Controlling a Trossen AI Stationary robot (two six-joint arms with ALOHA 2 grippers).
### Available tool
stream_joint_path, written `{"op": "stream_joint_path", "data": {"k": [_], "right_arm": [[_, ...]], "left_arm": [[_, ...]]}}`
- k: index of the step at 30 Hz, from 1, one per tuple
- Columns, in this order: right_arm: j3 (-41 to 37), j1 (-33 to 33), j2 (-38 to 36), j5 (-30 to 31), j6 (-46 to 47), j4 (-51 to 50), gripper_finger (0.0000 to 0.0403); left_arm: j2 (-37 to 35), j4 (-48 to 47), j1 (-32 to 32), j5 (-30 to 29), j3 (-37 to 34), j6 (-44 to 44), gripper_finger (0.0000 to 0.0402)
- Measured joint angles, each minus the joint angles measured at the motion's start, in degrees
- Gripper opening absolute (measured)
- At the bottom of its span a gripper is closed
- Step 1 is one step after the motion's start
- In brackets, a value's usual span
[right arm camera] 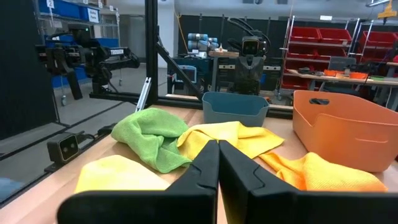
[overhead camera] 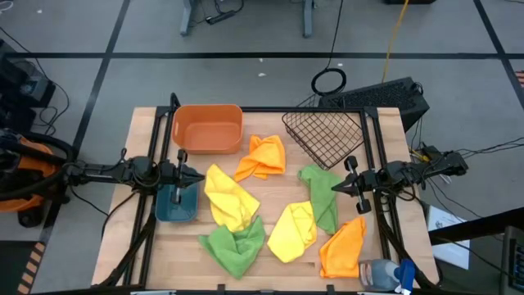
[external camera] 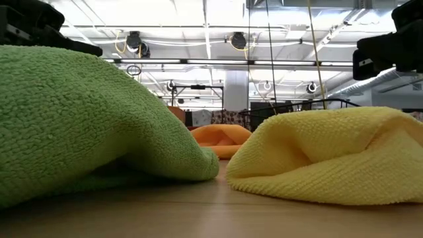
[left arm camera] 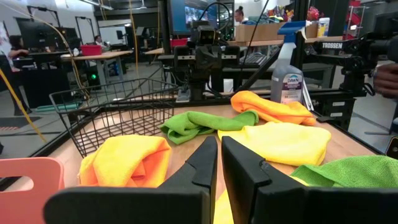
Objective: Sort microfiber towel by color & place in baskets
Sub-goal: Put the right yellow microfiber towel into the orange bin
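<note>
Microfiber towels lie unsorted on the counter (overhead camera: 147, 123); our left gripper (overhead camera: 198, 176) and right gripper (overhead camera: 334, 187), fingers closed and empty, should open before descending squarely on one towel.

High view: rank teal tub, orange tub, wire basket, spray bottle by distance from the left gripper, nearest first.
From the left gripper:
1. teal tub, right beside it on the left side.
2. orange tub, at the back left.
3. wire basket, at the back right.
4. spray bottle, at the front-right corner.

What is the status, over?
Left gripper shut over teal tub; right gripper shut, empty. Six towels loose; baskets hold none. Nothing blocking.
</note>
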State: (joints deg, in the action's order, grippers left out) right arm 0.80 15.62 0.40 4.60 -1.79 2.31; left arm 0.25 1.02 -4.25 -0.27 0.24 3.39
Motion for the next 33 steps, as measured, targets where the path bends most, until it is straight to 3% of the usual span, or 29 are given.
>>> {"op": "stream_joint_path", "data": {"k": [10, 18, 33], "right_arm": [[4.8, 0.0, 0.9, 6.0, 3.8, 1.1, 0.0000], [21.4, 0.0, 10.5, 10.3, 3.8, -7.7, 0.0000], [47.9, 0.0, 30.1, 10.6, 0.5, -8.6, 0.0000]], "left_arm": [[0.0, 0.0, 0.0, 0.0, 0.0, 0.0, 0.0032], [0.0, 0.0, 0.0, 0.0, 0.0, 0.0, 0.0032], [0.0, 0.0, 0.0, 0.0, 0.0, 0.4, 0.0032]]}}
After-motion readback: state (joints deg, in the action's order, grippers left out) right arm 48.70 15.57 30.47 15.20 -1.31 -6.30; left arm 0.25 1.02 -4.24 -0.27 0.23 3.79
